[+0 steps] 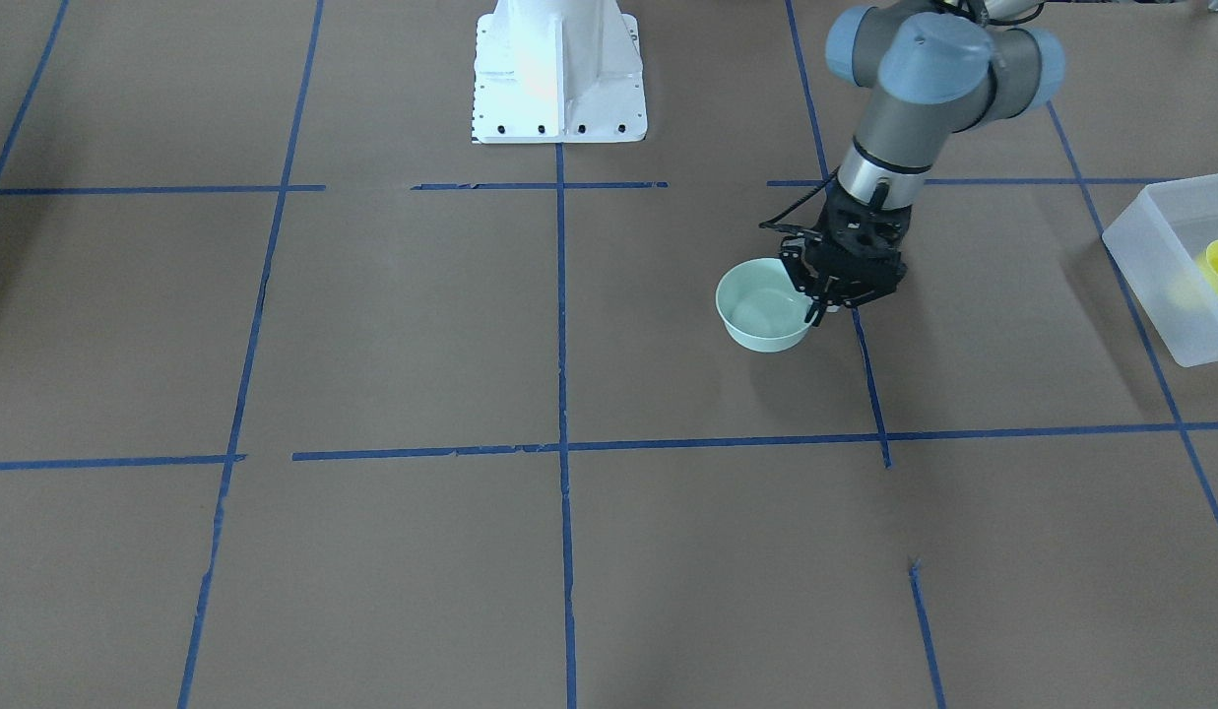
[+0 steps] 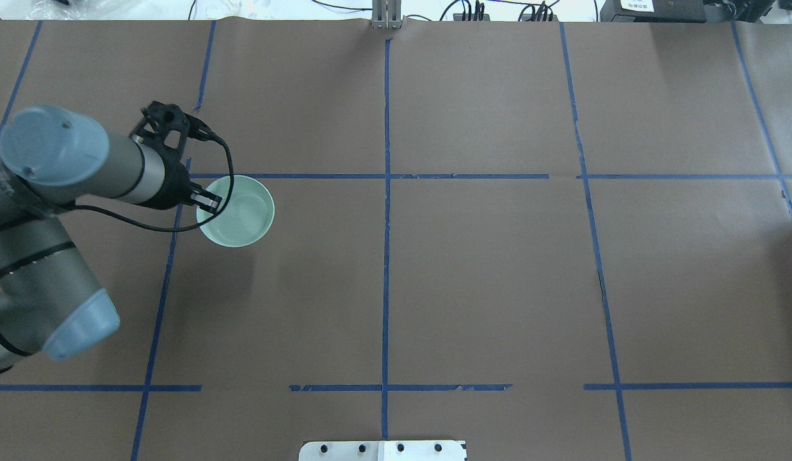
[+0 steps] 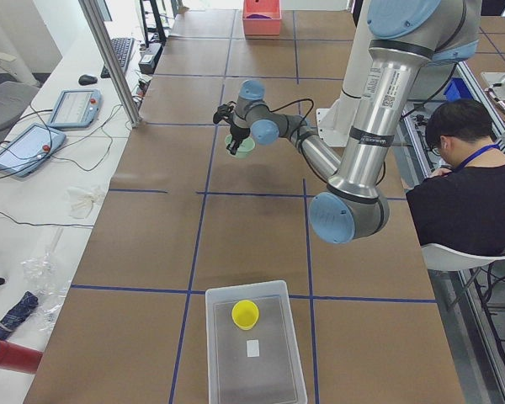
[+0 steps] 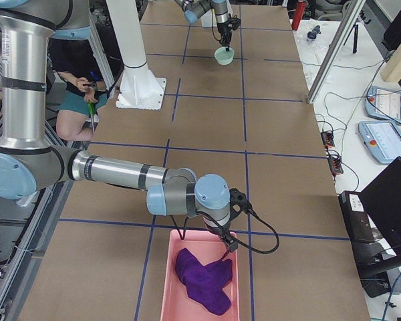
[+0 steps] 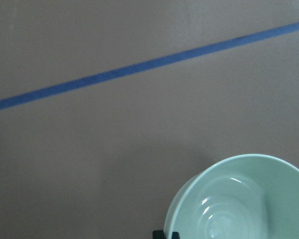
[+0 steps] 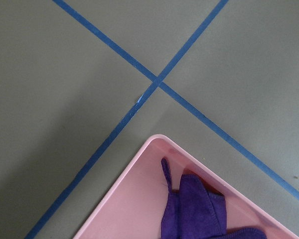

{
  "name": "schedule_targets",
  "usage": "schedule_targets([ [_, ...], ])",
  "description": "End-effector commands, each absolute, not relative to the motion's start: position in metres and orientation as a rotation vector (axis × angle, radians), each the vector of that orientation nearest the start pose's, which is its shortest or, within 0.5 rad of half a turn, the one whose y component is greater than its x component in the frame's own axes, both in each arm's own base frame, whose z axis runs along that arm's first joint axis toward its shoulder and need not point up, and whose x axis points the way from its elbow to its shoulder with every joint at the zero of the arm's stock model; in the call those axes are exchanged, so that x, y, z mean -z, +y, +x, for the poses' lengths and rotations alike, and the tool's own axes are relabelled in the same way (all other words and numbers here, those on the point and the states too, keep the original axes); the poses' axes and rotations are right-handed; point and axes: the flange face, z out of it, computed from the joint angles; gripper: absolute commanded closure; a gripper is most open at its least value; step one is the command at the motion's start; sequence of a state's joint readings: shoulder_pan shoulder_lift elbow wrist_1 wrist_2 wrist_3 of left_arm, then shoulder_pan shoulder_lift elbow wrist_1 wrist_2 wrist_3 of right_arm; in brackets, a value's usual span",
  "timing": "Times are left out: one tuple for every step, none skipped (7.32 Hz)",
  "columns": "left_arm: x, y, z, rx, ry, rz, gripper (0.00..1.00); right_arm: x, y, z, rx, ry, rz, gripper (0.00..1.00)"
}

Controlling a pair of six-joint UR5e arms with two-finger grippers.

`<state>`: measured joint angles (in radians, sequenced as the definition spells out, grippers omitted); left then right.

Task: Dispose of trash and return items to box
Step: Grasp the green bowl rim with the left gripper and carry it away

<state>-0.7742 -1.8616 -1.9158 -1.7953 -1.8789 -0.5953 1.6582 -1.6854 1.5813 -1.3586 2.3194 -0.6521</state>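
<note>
Table (image 2: 498, 288): brown paper with a grid of blue tape; the box and tray stand on it.
Box (image 3: 269, 370): at my left end of the table, well apart from the bowl.
Tray (image 6: 129, 209): pink, at my right end, holding a purple cloth (image 4: 204, 277).
Bowl (image 2: 239, 208): mint green, mouth up, over the left half of the table. It hangs clear of the paper.
Cup (image 3: 245, 314): yellow, already inside the box, near its far end.
Left claw (image 2: 208, 202): clamped on the bowl's rim on the side nearest my arm, one finger inside the wall and one outside, as far as I can judge.
Right claw (image 4: 228, 244): hanging over the tray's near edge, above the cloth. I cannot tell whether it is apart or together.
Done: one of the two items is home, and I judge the grip on the second is made.
Left: carry the bowl across to the box and let it go inside, beside the cup. Whether the trash part is finished, I cannot tell.
</note>
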Motion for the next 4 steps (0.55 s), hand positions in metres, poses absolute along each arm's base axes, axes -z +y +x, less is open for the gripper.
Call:
schedule_targets([
  [-0.360,-0.501,0.230,-0.441,0.640,0.527,1.00,-0.688,-0.441,0.104,0.574,-0.671,0.369,0.00],
  [-0.390,-0.508,0.176,-0.518,0.579,0.544,1.00,-0.688,-0.441,0.104,0.574,-0.671,0.369,0.00],
  [-0.436,-0.505,0.117,-0.605,0.518,0.535,1.00,-0.687,-0.441,0.104,0.574,-0.671,0.370,0.00],
  [-0.475,-0.495,0.046,-0.656,0.463,0.534,1.00,-0.687,-0.441,0.104,0.574,-0.671,0.370,0.00],
])
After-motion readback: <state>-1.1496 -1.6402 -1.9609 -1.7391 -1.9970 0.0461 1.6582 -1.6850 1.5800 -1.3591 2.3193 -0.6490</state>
